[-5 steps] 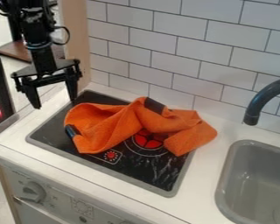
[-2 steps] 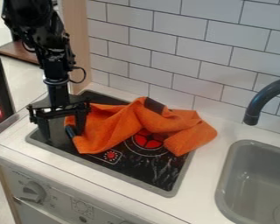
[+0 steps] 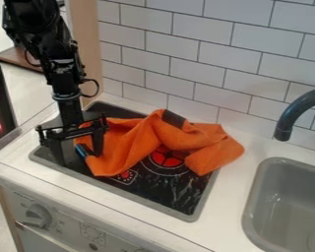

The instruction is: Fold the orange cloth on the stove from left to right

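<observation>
The gripper [image 3: 80,158] hangs low over the left part of the black stovetop, open, one finger against the left end of an orange cloth [image 3: 130,147] and the other to the left of it. A dark-blue tag sits at the cloth's left edge, between the fingers. Crumpled and folded, the cloth lies across the stovetop [image 3: 167,194], with a dark patch at its top fold. Its right end reaches over the stovetop's right edge. Part of the cloth's left end is hidden behind the gripper.
To the right is a grey sink [image 3: 257,197] with a dark curved faucet [image 3: 295,114] above it. A white tiled wall [image 3: 193,59] stands behind the counter. Knobs [image 3: 38,215] line the front panel, and a wooden post rises at the back left.
The gripper has come down and to the right, from above the counter's back left corner to the cloth's left end. The cloth's left edge has shifted slightly right and down.
</observation>
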Controlling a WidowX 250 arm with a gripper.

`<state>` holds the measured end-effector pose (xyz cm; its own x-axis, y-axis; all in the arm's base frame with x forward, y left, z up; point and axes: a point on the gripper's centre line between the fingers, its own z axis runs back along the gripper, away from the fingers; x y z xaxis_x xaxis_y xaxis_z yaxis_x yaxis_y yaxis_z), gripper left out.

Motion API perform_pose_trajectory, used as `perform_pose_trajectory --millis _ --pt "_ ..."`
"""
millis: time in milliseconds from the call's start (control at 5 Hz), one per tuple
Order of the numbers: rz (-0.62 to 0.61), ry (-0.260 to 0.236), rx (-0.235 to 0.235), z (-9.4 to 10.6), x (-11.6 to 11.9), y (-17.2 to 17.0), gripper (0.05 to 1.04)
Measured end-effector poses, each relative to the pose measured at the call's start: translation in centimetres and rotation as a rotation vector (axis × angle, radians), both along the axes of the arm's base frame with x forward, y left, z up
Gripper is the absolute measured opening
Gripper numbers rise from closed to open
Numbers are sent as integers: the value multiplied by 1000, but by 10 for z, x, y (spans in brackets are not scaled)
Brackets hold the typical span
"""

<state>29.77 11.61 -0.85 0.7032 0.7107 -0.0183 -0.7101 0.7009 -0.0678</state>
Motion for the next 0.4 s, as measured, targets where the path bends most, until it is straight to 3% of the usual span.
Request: perform_pose_trajectory --millis 400 --pt "48 -28 80 -2 4 7 358"
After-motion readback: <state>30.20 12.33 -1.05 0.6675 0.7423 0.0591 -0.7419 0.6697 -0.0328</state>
